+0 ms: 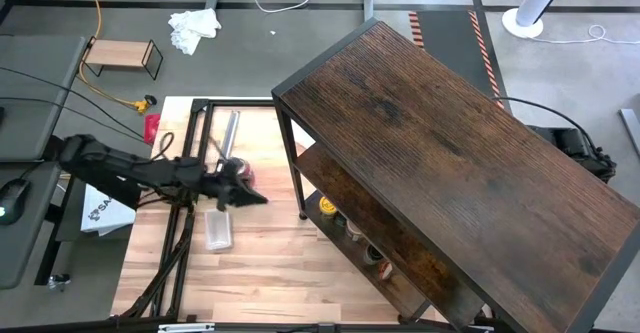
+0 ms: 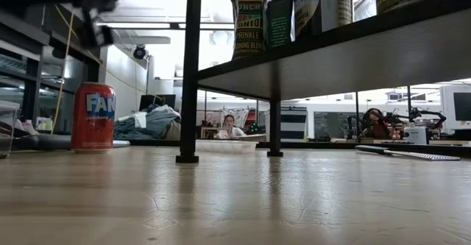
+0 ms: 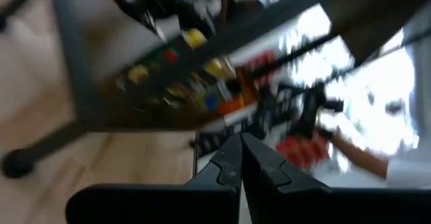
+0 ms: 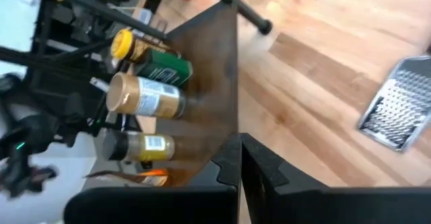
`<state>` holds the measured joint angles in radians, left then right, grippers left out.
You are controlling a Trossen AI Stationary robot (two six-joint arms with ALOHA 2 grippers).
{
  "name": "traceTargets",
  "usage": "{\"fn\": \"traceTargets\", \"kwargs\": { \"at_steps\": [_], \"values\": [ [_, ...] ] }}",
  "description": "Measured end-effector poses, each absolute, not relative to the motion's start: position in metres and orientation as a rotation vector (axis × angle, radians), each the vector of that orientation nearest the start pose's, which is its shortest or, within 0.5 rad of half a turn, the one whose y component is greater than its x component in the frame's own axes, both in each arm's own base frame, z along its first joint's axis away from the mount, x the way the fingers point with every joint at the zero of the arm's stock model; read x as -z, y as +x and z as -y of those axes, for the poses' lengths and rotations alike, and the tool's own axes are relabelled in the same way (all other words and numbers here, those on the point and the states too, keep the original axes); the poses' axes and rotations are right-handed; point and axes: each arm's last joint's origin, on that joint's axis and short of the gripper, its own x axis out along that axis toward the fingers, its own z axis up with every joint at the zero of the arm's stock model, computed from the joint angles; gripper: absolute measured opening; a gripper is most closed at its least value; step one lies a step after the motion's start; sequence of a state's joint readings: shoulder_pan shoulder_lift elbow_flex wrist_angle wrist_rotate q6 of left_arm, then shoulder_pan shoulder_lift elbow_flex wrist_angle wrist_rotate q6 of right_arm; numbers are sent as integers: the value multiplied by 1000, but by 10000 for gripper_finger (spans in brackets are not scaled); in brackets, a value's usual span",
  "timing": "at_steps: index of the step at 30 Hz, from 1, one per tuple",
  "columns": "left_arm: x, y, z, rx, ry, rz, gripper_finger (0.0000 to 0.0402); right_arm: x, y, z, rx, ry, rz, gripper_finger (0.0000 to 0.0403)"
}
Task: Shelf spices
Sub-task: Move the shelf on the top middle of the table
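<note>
The shelf (image 1: 450,163), dark wood-grain boards in a black frame, stands on the table's right half. On its low board stand the spices: a yellow-lidded jar (image 4: 122,42), a dark green box (image 4: 166,70), a tan-lidded jar (image 4: 140,97) and a dark-capped jar (image 4: 135,146); they also show as jars (image 1: 352,229) in the high view and as jars (image 2: 250,18) in the low view. My left gripper (image 1: 254,197) is shut, in the air beside the red can (image 1: 240,172), left of the shelf. My right gripper (image 4: 240,143) is shut, at the shelf's right side, facing the jars.
The red can (image 2: 93,116) stands upright on the table, left of the shelf's leg (image 2: 187,157). A clear plastic box stands near it. A black frame (image 1: 190,153) lies along the table's left part. Bare wood shows toward the near edge.
</note>
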<state>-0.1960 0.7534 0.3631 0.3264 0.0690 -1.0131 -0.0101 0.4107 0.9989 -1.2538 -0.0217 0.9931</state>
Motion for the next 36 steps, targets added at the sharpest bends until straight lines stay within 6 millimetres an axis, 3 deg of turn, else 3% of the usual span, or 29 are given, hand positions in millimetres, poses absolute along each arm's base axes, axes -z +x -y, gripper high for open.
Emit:
{"fn": "traceTargets", "kwargs": {
  "at_steps": [4,9,14,18,36],
  "values": [
    [-257,208,46,237,-918,-255,0,-335,25,1,346,950,-600,0],
    [-264,241,63,126,-993,-254,0,-335,25,1,354,948,-595,0],
    [-263,246,84,-20,-1126,-192,0,-335,25,2,384,934,-578,0],
    [-262,243,91,-174,-1230,-70,0,-335,24,3,430,919,-552,0],
    [-250,274,73,-261,-1401,171,0,-334,24,2,424,1027,-579,0]
  ]
}}
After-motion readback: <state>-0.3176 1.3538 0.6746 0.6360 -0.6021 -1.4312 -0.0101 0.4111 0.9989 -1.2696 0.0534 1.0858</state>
